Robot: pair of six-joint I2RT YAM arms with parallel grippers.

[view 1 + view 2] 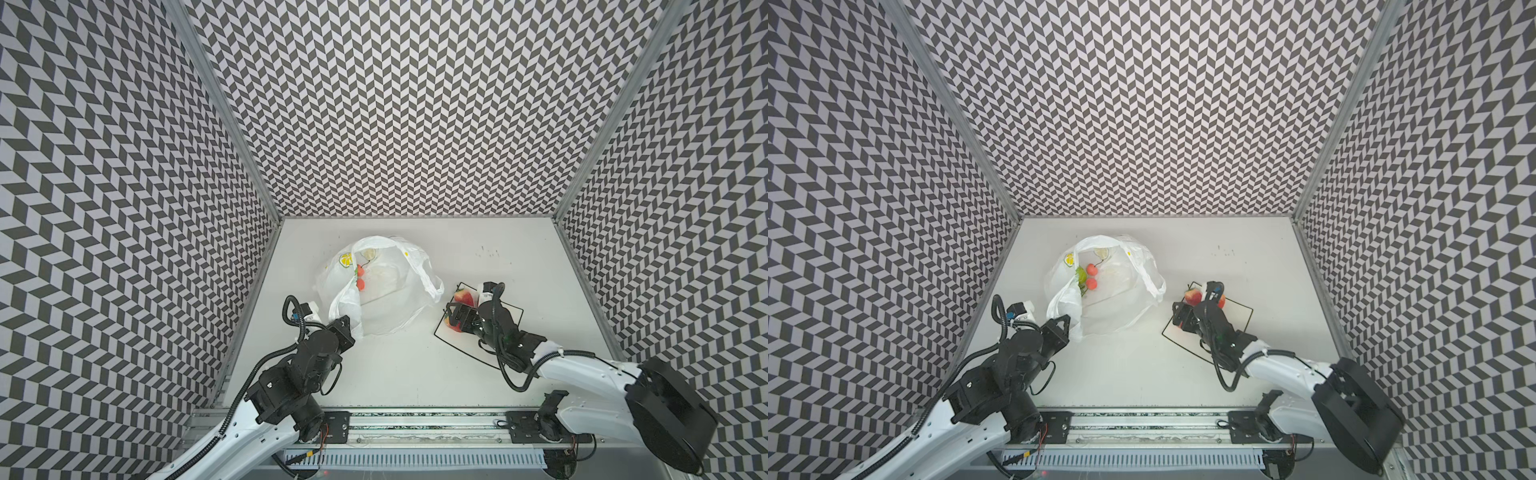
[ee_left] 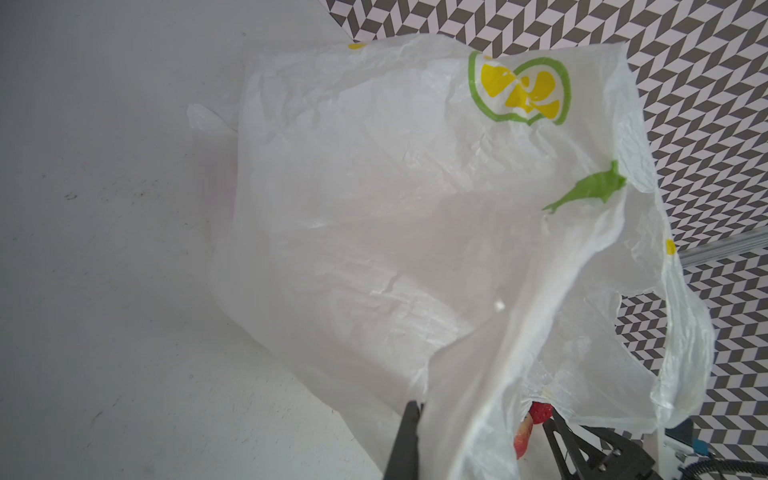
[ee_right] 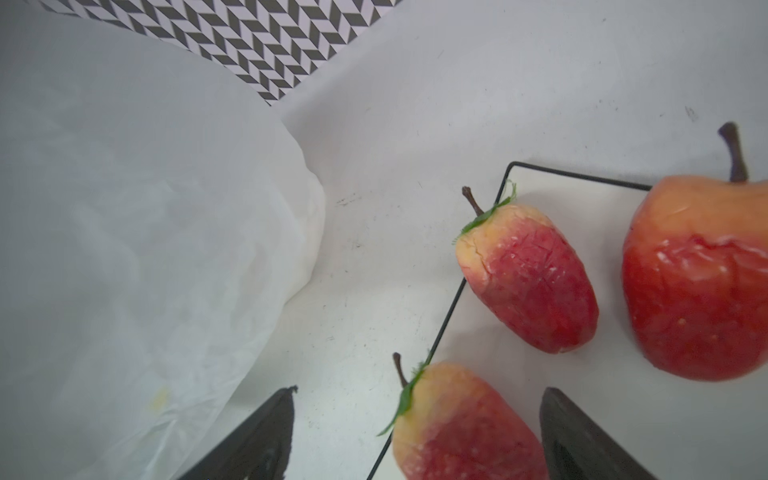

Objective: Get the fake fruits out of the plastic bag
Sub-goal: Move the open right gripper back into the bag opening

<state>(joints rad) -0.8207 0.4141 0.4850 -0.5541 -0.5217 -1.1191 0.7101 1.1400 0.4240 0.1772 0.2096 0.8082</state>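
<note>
The plastic bag (image 1: pixel 386 307) (image 1: pixel 1113 311) (image 2: pixel 374 208) (image 3: pixel 124 228) lies crumpled left of the table's middle, its mouth held up. Through the opening, two cherries (image 1: pixel 360 277) (image 1: pixel 1091 276) and a yellow-green fruit (image 1: pixel 1080 274) show inside. My left gripper (image 1: pixel 347 326) (image 1: pixel 1061 324) (image 2: pixel 419 411) is shut on the bag's near edge, by a handle. My right gripper (image 1: pixel 457 316) (image 1: pixel 1183 316) (image 3: pixel 417 399) stands open low over the sheet. A strawberry (image 3: pixel 461 428) lies between its fingers. Another strawberry and an apple (image 3: pixel 528 278) (image 3: pixel 698 282) lie just beyond it.
A flat white black-bordered sheet (image 1: pixel 453 343) (image 1: pixel 1239 316) (image 3: pixel 561 195) lies right of the bag, under the strawberries and the right gripper. Chevron-patterned walls (image 1: pixel 415 124) close in the table on three sides. An aluminium rail (image 1: pixel 415 419) runs along the front edge.
</note>
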